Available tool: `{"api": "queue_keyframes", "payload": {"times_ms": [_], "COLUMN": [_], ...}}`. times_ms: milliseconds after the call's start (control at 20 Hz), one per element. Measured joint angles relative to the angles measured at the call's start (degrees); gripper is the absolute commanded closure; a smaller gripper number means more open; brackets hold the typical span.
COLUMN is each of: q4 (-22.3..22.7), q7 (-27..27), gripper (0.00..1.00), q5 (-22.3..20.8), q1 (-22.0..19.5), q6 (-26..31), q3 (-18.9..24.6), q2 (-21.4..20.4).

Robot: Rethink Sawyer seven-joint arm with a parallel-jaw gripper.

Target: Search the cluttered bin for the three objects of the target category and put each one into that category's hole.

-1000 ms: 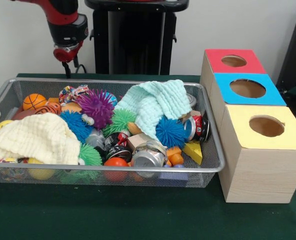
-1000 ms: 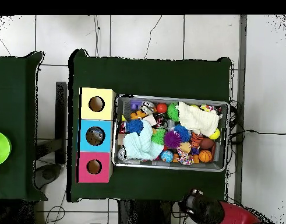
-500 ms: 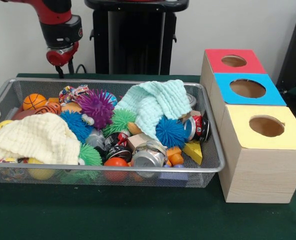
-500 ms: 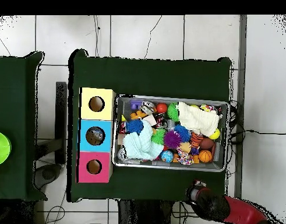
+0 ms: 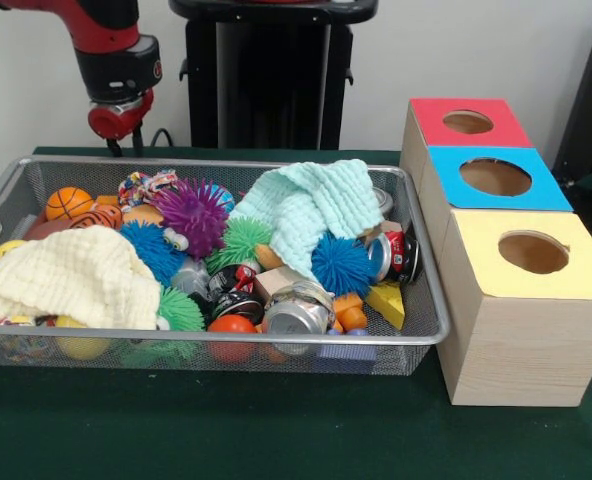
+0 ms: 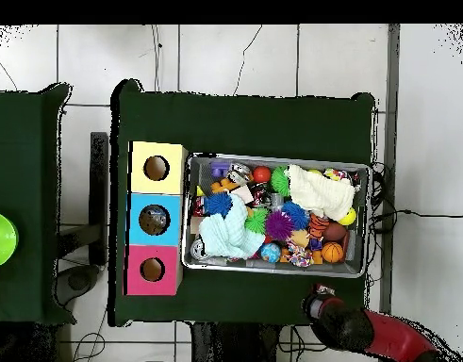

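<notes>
Green table (image 5: 226, 430) | bin (image 5: 416, 335) cluttered | pincer (image 5: 124, 148) behind bin, aperture unclear

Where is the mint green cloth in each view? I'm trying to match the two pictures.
Front view: mint green cloth lies toward the bin's right end, at its far side.
Overhead view: mint green cloth sits at the bin's lower left.
Shared landmark: the blue spiky ball beside it.

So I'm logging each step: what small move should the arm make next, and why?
Probably swing the gripper forward over the wire bin; it hangs behind the bin's back rim, outside it, holding nothing that shows, with every object still inside.
</notes>
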Motion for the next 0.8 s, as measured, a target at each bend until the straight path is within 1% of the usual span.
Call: {"api": "queue_keyframes", "payload": {"times_ms": [150,600,800], "q4": [-0.94,-1.04,-0.32], "q7": [0.0,0.0,0.0], "gripper": [0.0,0.0,0.0], "q5": [-0.21,-0.23,0.19], "q1": [0.0,-0.01,-0.78], "q6": [0.0,0.01,0.45], "q3": [0.06,0.67,2.29], "q2": [0.18,-0.85,-2.27]}}
